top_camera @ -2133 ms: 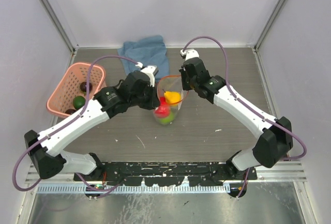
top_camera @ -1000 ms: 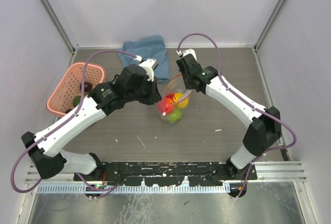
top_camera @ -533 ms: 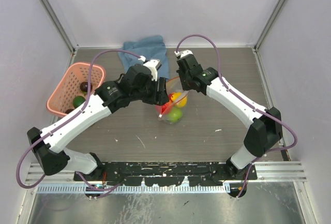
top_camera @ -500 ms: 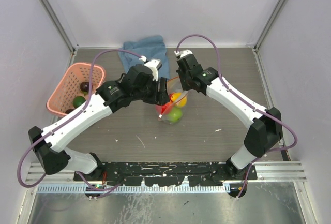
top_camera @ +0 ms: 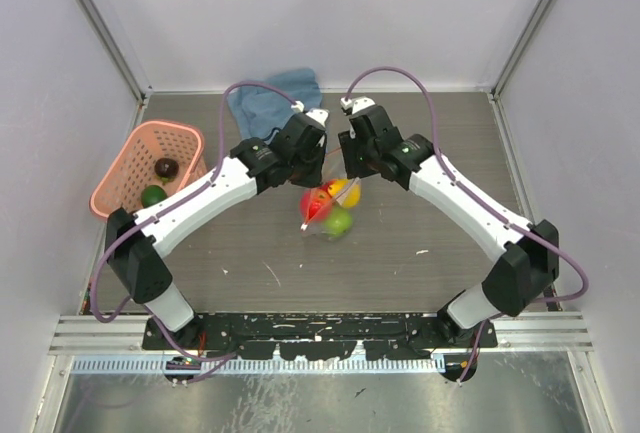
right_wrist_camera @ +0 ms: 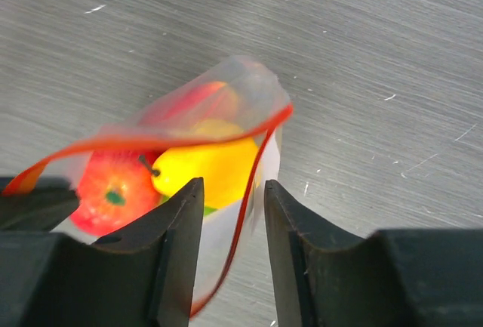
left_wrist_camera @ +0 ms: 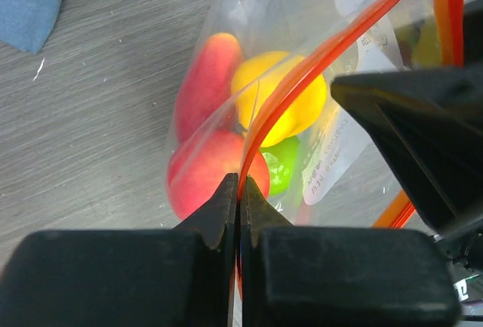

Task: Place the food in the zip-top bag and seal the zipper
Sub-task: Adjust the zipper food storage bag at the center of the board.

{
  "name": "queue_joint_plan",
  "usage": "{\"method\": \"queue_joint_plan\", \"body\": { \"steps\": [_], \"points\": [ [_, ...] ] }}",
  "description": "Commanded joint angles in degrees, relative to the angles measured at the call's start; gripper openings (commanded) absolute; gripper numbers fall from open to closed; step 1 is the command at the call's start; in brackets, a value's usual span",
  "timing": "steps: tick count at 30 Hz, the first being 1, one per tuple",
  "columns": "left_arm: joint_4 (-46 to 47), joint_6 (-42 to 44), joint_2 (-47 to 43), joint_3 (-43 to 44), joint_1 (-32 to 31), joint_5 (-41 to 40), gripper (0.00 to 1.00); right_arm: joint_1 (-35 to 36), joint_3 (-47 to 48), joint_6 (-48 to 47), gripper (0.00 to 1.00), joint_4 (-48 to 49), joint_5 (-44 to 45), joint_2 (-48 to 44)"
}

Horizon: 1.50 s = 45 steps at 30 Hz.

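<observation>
The clear zip-top bag (top_camera: 322, 215) lies mid-table holding food: a red fruit (top_camera: 313, 203), a yellow one (top_camera: 345, 191) and a green one (top_camera: 338, 221). In the left wrist view my left gripper (left_wrist_camera: 240, 185) is shut on the red-orange zipper (left_wrist_camera: 317, 63), with the fruits showing through the plastic below. My right gripper (right_wrist_camera: 232, 187) is open at the bag's mouth. The zipper strip (right_wrist_camera: 251, 162) runs loose between its fingers (right_wrist_camera: 177, 221). From above, both grippers meet just behind the bag, left gripper (top_camera: 318, 160) and right gripper (top_camera: 350, 168).
A pink lattice basket (top_camera: 120, 188) at the left holds a dark brown fruit (top_camera: 166, 166) and a green fruit (top_camera: 152, 195). A crumpled blue cloth (top_camera: 270, 95) lies at the back, close behind the left arm. Walls enclose the table on three sides.
My right gripper has opened and let go of the bag's edge. The left arm has stretched toward the back right, and its gripper opened briefly and shut again on the zipper.
</observation>
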Motion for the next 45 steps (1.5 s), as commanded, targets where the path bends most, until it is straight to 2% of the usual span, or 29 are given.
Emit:
{"method": "queue_joint_plan", "body": {
  "steps": [1, 9, 14, 20, 27, 29, 31, 35, 39, 41, 45],
  "points": [
    [0.06, -0.94, -1.16, 2.60, 0.09, -0.94, 0.00, 1.68, -1.83, 3.97, 0.46, 0.72, -3.81, -6.16],
    [-0.50, -3.13, -2.03, 2.05, 0.15, -2.17, 0.00, 7.00, -8.70, 13.17, 0.55, 5.08, -2.26, -11.13],
    [-0.48, -3.62, -2.37, 2.05, 0.07, -3.01, 0.00, 10.90, -10.50, 18.23, 0.58, 5.47, 3.82, -12.80],
    [0.09, -4.67, -3.02, 1.46, 0.12, -3.75, 0.00, 11.19, -14.88, 24.39, 0.66, 6.18, 8.24, -16.15],
    [1.74, -6.56, -4.78, -0.32, 0.08, -4.20, 0.00, 11.28, -19.27, 28.49, 0.65, 13.64, 2.83, -18.05],
    [1.70, -7.12, -5.12, -0.66, 0.14, -5.03, 0.00, 11.29, -18.85, 28.57, 0.61, 14.01, 2.08, -17.20],
    [1.07, -7.57, -5.48, -0.68, 0.14, -6.38, 0.00, 11.25, -18.32, 28.00, 0.52, 13.23, 2.12, -16.54],
    [-1.57, -9.55, -6.24, -0.33, 0.22, -10.39, 0.00, 10.92, -17.68, 25.36, 0.25, 11.15, 4.16, -16.24],
    [-3.98, -10.43, -7.36, -0.22, 0.29, -12.22, 0.00, 8.12, -13.76, 20.26, 0.04, 6.81, 4.93, -15.45],
    [-4.91, -10.79, -8.29, -0.24, 0.31, -12.70, 0.00, 6.10, -11.05, 16.96, 0.01, 4.51, 4.98, -15.07],
    [-5.29, -10.85, -10.47, -0.37, 0.35, -12.05, 0.00, 2.74, -4.26, 10.78, 0.01, -0.76, 4.90, -13.28]
  ]
}}
